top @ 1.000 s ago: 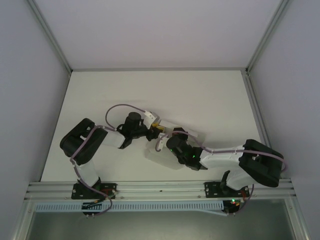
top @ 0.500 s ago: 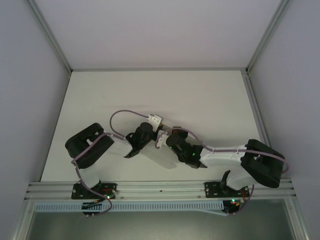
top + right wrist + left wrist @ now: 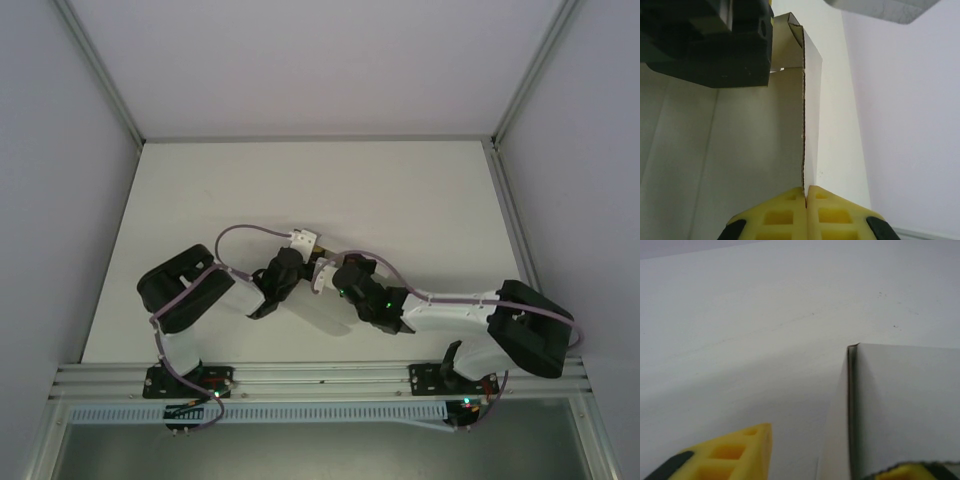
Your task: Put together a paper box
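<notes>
The paper box (image 3: 322,312) is pale white card lying between the two arms near the table's front. My right gripper (image 3: 805,191) is shut on the thin top edge of one upright box wall (image 3: 760,140). In the top view the right gripper (image 3: 330,273) sits at the box's far side. My left gripper (image 3: 832,452) is open and straddles a folded corner of the box (image 3: 905,405), with one yellow fingertip (image 3: 747,450) outside the card and the other at the frame's lower right. Seen from above, the left gripper (image 3: 303,265) is right beside the right one.
The white table (image 3: 300,180) stretches bare behind the arms, closed in by pale side walls and a metal frame rail (image 3: 320,378) at the front. The left gripper's black body (image 3: 705,40) hangs close over the box in the right wrist view.
The left arm has turned its gripper, keeping it over the box beside the right gripper. The right gripper keeps its hold on the wall and has barely shifted.
</notes>
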